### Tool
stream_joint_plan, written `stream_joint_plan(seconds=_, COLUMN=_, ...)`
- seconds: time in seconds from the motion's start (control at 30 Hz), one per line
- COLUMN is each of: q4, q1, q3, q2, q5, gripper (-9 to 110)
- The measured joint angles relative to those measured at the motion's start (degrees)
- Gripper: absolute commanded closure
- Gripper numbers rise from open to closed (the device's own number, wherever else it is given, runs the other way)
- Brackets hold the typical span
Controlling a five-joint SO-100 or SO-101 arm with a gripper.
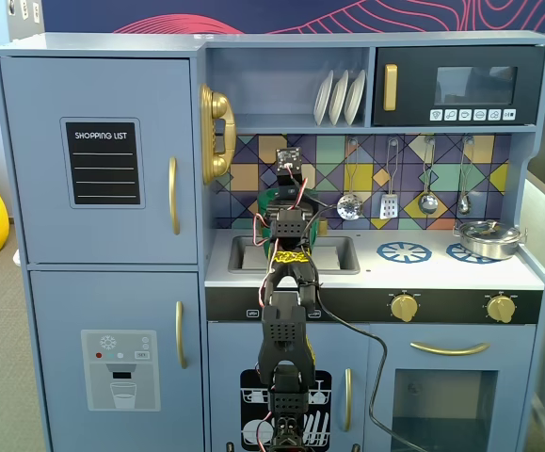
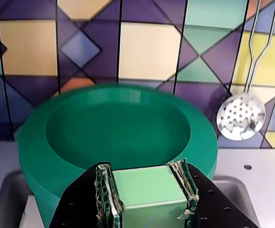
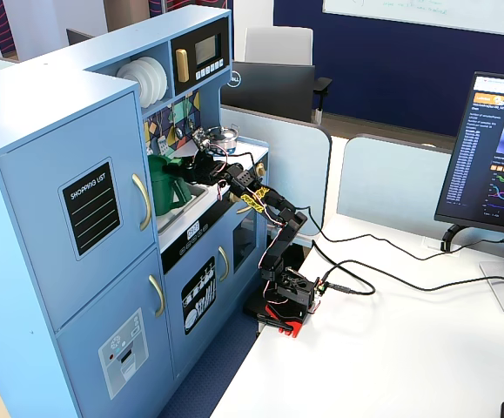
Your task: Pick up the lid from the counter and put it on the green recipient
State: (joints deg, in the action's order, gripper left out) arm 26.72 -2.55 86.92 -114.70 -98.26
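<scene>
In the wrist view the round green recipient (image 2: pixel 113 128) fills the middle, its hollow top towards the camera. My gripper (image 2: pixel 146 192) is shut on the lid's pale green raised tab (image 2: pixel 146 187), one padded finger on each side. The lid hangs over the grey sink (image 2: pixel 4 199). In a fixed view the dark-green recipient (image 3: pixel 163 193) stands at the sink, with my gripper (image 3: pixel 192 167) right next to its top. The recipient shows behind the lid's tab in the wrist view, and I cannot tell whether the two touch. In the front fixed view my arm (image 1: pixel 286 235) covers most of both.
A slotted steel skimmer (image 2: pixel 239 116) hangs on the tiled back wall to the right of the lid. A shiny steel pot (image 1: pixel 487 237) sits on the right blue burner (image 1: pixel 470 252); another burner ring (image 1: pixel 404 251) lies beside the sink (image 1: pixel 338 254).
</scene>
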Motion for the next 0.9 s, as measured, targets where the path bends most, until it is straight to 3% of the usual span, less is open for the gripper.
stream_joint_plan(seconds=0.07, q4=-0.4, q1=0.0, q3=0.6, q2=-0.5, q5=0.0, gripper=101)
stream_joint_plan(seconds=0.23, q4=-3.6, q1=0.0, q3=1.3, q2=-0.6, q5=1.3, gripper=79)
stream_joint_plan(seconds=0.33, q4=-4.6, q1=0.0, q3=0.9, q2=-0.6, q5=3.2, gripper=74)
stream_joint_plan(seconds=0.6, q4=-2.0, q1=-0.8, q3=-7.5, q2=-1.7, q5=3.7, gripper=73)
stream_joint_plan(seconds=0.9, q4=8.9, q1=-12.8, q3=-8.0, q2=-13.0, q5=5.2, gripper=77)
